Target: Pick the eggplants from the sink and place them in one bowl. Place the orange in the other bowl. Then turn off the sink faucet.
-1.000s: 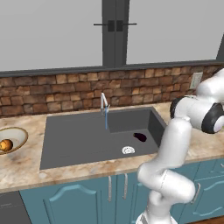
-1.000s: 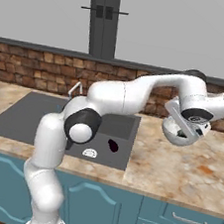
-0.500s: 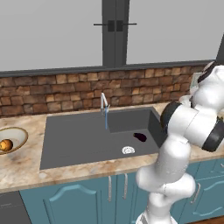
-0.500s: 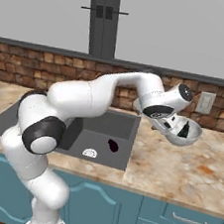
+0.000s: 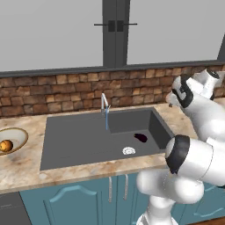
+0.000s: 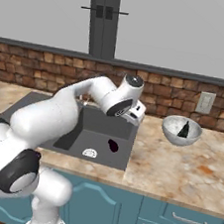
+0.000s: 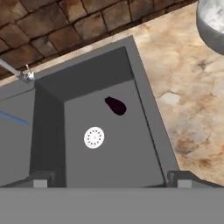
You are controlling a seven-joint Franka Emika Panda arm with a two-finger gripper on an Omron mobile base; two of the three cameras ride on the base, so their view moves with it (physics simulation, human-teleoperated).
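a speckled stone counter (image 6: 187, 164) is running under a brick wall (image 5: 66, 90). the orange (image 5: 5, 145) is sitting in the tan-rimmed bowl (image 5: 18, 134); one eggplant (image 7: 116, 106) is lying in the sink (image 5: 79, 140) beside the drain (image 7: 94, 138); another eggplant (image 6: 183, 129) is resting in the speckled bowl (image 6: 170, 133). the faucet (image 5: 104, 103) is running. the gripper (image 7: 111, 178) is hanging open, empty, above the sink.

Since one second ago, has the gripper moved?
Yes. In the right base view the gripper has swung left, away from the grey bowl, and now hangs over the sink's right edge.

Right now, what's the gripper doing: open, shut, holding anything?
Gripper: open, holding nothing, above the sink.
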